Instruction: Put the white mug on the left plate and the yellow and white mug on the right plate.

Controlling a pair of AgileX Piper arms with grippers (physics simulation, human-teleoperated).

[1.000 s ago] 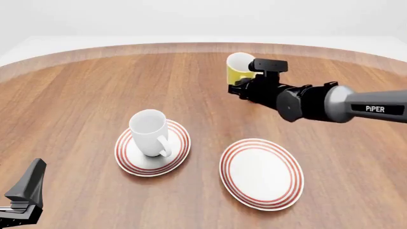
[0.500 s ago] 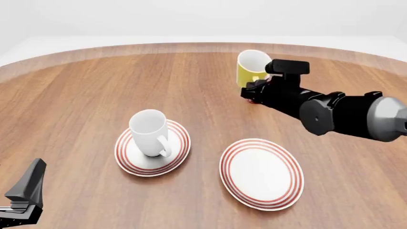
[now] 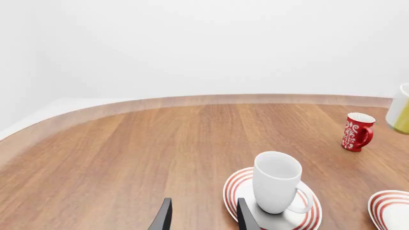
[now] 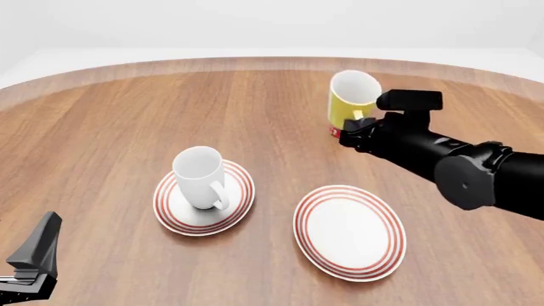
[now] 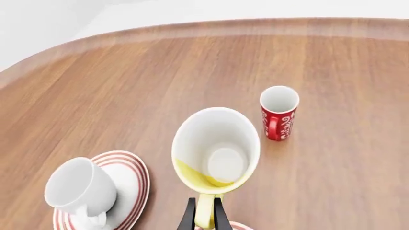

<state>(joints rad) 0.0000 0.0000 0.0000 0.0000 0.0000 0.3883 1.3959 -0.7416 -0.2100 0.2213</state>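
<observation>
Right end effector [image 4: 355, 126]: we see its two dark fingers [image 5: 189, 218] pinched on the yellow handle of the small mug, yellow outside and white inside [image 4: 351, 97], which is held in the air above the bench, mouth tilted toward the front camera. In the front view this yellow and white mug sits beyond the right plate and is not over it.

Left end effector [image 3: 201, 219]: nothing held; we note its fingers parted, with bare wood between them, low at the near left corner of the front view.

Wooden bench with rounded far edge [image 4: 111, 127]: carries everything else.

Right plate, round, white with red concentric rings on the rim [image 4: 350, 231]: lies flat on the bench with nothing on it.

Left plate, same pattern [image 4: 239, 197]: lies to the left of the right plate, apart from it.

Large plain white ceramic mug with loop handle [image 4: 199, 177]: stands upright on the left plate, handle toward the near right.

Tall red cup with white pattern [image 5: 279, 113]: upright on the bench beyond the held mug; in the front view we see only a red sliver of it beside the gripper.
</observation>
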